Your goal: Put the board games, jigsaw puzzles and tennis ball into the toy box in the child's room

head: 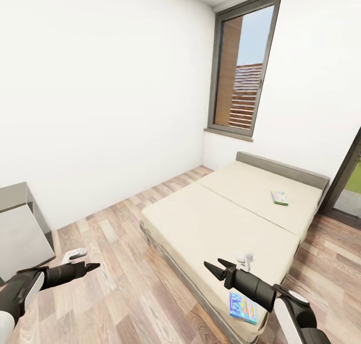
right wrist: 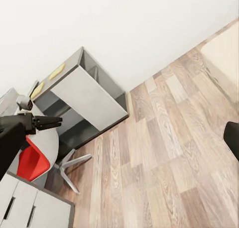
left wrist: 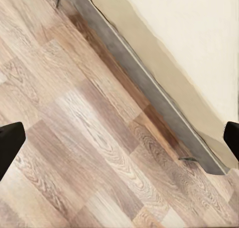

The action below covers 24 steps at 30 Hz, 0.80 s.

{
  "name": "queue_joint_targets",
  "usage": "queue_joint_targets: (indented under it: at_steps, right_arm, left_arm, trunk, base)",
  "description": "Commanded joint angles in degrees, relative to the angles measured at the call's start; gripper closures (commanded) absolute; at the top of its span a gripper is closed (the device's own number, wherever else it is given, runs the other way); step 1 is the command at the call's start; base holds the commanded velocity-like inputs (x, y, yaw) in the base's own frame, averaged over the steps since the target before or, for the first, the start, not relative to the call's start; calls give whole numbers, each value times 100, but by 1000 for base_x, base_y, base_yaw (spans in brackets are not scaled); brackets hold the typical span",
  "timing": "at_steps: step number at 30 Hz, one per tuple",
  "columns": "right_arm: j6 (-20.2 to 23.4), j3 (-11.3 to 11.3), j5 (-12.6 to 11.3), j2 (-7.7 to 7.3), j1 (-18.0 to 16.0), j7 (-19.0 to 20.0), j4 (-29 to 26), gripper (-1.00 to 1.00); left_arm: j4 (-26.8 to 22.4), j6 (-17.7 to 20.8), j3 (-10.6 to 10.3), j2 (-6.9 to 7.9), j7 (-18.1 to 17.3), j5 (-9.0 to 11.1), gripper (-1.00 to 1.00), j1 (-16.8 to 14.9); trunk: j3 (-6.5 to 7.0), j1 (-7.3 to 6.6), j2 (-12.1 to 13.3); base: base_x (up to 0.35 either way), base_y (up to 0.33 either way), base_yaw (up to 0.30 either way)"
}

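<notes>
Two board games lie on the beige bed [head: 215, 218]: a green-edged one [head: 280, 197] near the headboard and a blue, colourful one [head: 242, 307] at the near corner. My right gripper [head: 218, 267] hangs open in the air, well clear of the bed, holding nothing. My left gripper [head: 93, 267] is over the wooden floor left of the bed. In the left wrist view its fingers [left wrist: 8, 143] stand far apart, open and empty, above the floor and the bed's grey frame [left wrist: 149, 93].
A grey table [head: 20, 223] stands at the left against the white wall. In the right wrist view it [right wrist: 84, 91] carries two flat yellowish things [right wrist: 56, 71], with a red chair [right wrist: 31, 161] beside it. A tall window [head: 243, 73] is behind the bed.
</notes>
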Motion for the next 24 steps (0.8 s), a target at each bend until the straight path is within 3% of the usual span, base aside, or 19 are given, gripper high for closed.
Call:
queue_joint_targets:
  at_steps: [1,15,24]
  right_arm:
    - [43,-3,-36,0,-6,6,0,-100]
    - [43,-5,-40,3,-6,-2,7,-100]
    - [41,-38,-67,2,-6,1,0,-100]
  left_arm:
    - [-3,53,15,0,-12,31,-100,-3]
    - [-3,53,15,0,-13,31,-100,-3]
    - [-3,53,15,0,-12,31,-100,-3]
  trunk:
    - [-10,4,-13]
    - [37,4,-13]
    - [47,4,-13]
  base:
    - [0,59,-263]
    - [0,211,-254]
    - [0,283,-73]
